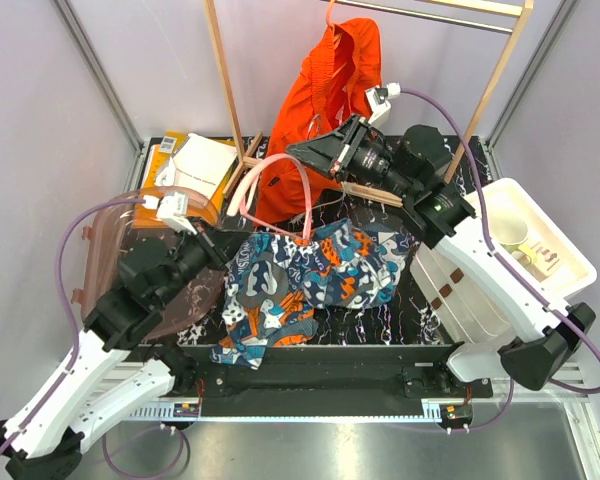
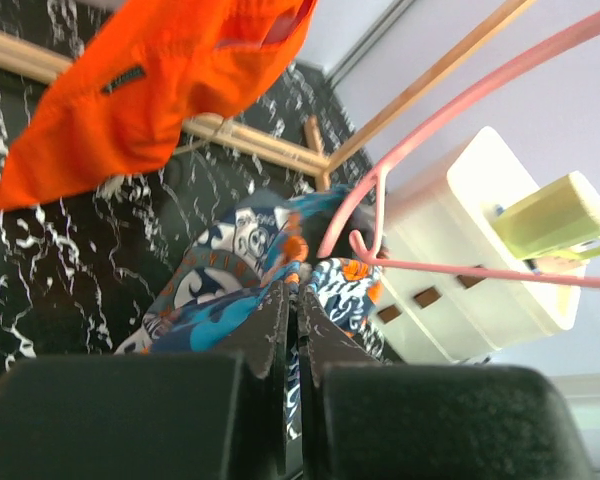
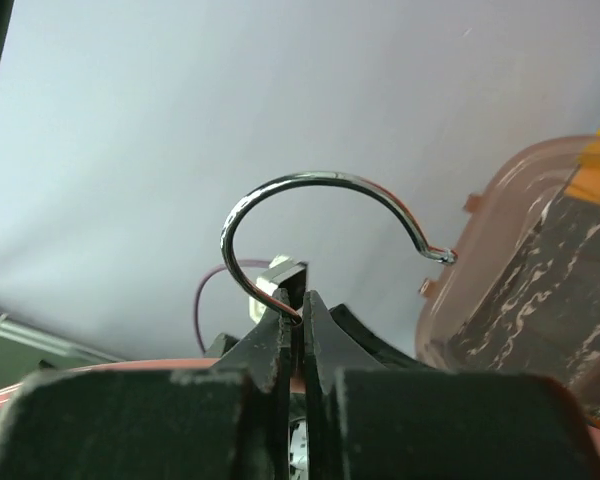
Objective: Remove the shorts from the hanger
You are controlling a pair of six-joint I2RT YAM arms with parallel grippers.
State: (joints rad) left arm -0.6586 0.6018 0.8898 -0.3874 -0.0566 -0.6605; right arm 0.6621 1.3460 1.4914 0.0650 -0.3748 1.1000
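Nearest you, your left gripper (image 2: 292,300) is clamped on an edge of the blue, orange, white and black patterned shorts (image 1: 310,275). They hang crumpled above the black marbled tabletop (image 1: 385,322) and seem attached to the pink wire hanger (image 1: 307,210). Your right gripper (image 3: 302,300) pinches that hanger just below its metal hook (image 3: 320,177). Farthest back, the plain orange shorts (image 1: 330,80) hang on the wooden rack (image 1: 225,80), so neither pair looks freed yet.

The hanging cloth shorts (image 1: 332,85) are plain bright orange. The crumpled cloth shorts (image 1: 310,275) below them swarm with blue, orange, white and black figures. The thin plastic hanger (image 1: 308,200) is pink, its wire hook (image 3: 310,180) silver. The tabletop (image 1: 400,310) is black, veined white like marble. My left pincer (image 2: 292,300) and right pincer (image 3: 302,300) are matt black.
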